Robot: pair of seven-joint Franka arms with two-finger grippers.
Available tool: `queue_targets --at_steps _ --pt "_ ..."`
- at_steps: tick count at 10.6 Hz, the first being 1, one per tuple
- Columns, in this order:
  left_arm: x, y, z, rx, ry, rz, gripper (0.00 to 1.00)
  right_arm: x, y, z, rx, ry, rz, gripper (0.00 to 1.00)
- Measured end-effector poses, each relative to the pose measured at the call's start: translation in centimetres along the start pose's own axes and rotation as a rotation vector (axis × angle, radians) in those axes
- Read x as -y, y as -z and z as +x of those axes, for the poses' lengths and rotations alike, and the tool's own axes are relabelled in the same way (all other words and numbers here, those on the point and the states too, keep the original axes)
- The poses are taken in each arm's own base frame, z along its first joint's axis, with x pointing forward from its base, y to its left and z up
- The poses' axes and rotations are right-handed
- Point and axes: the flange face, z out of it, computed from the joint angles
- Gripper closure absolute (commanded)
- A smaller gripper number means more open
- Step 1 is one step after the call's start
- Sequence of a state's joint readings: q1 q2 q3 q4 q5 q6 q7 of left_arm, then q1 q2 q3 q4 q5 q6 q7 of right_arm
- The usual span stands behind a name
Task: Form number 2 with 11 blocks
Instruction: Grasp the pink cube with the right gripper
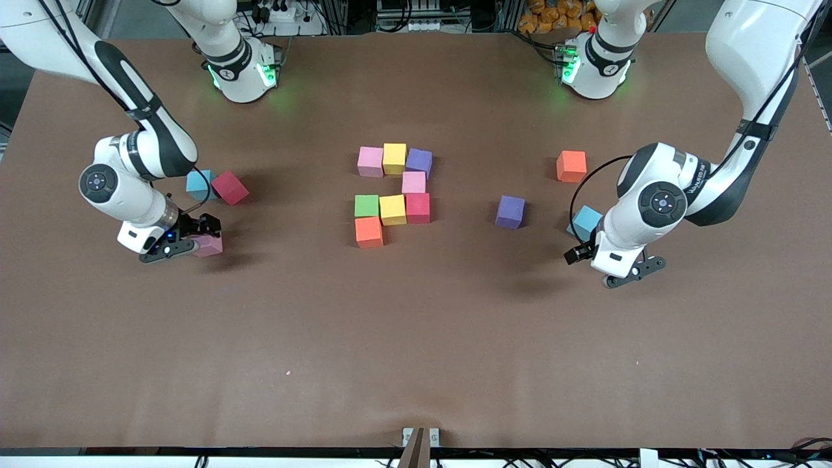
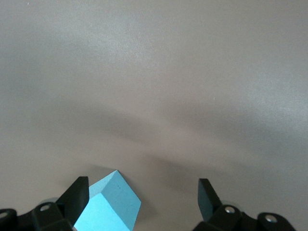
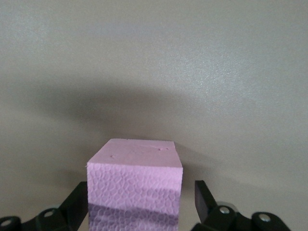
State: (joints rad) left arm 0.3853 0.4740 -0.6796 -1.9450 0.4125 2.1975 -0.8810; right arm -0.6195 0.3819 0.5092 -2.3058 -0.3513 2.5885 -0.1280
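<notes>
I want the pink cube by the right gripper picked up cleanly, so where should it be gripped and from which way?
Grip the pink cube on its two opposite side faces, coming straight down from above. The right gripper already straddles it with fingers apart, flat faces square to the pads, and no neighbouring block touches it.

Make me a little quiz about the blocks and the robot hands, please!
1. True or false: the right gripper has its open fingers on either side of a pink block.
2. How many blocks are already in the unfinished 2?
3. Which block lies right by the left gripper? A green, B light blue, C yellow.

Key: 1 true. 2 eight. 3 B, the light blue block.
</notes>
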Motion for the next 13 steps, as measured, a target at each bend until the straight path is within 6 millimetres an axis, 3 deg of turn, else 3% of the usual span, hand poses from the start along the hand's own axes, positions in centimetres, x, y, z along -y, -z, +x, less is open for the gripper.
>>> queue_targets --at_steps 1,2,6,8,9,11,13 --pt "0.0 0.0 0.0 0.000 0.000 0.000 0.00 0.0 0.0 0.0 -0.001 0.000 0.000 0.60" --pt "0.0 0.0 0.0 0.001 0.000 0.000 0.00 0.0 0.0 0.0 -0.003 0.001 0.000 0.65" --pt "0.0 -0.1 0.0 0.003 0.000 0.000 0.00 1.8 0.7 1.4 -0.027 0.036 -0.005 0.69" --pt "0.0 -0.1 0.1 0.002 0.001 -0.002 0.00 4.2 3.4 4.9 -0.099 0.057 -0.030 0.72" --pt "0.0 -0.1 0.1 0.001 0.000 -0.002 0.00 6.7 5.2 7.2 -0.130 0.059 -0.041 0.72" --pt "0.0 -0.3 0.2 -0.008 -0.011 0.008 0.00 14.2 9.1 11.3 -0.124 0.048 -0.060 0.73" --pt "0.0 -0.5 0.3 -0.008 -0.015 0.010 0.00 21.9 12.4 13.7 -0.133 0.044 -0.067 0.74"
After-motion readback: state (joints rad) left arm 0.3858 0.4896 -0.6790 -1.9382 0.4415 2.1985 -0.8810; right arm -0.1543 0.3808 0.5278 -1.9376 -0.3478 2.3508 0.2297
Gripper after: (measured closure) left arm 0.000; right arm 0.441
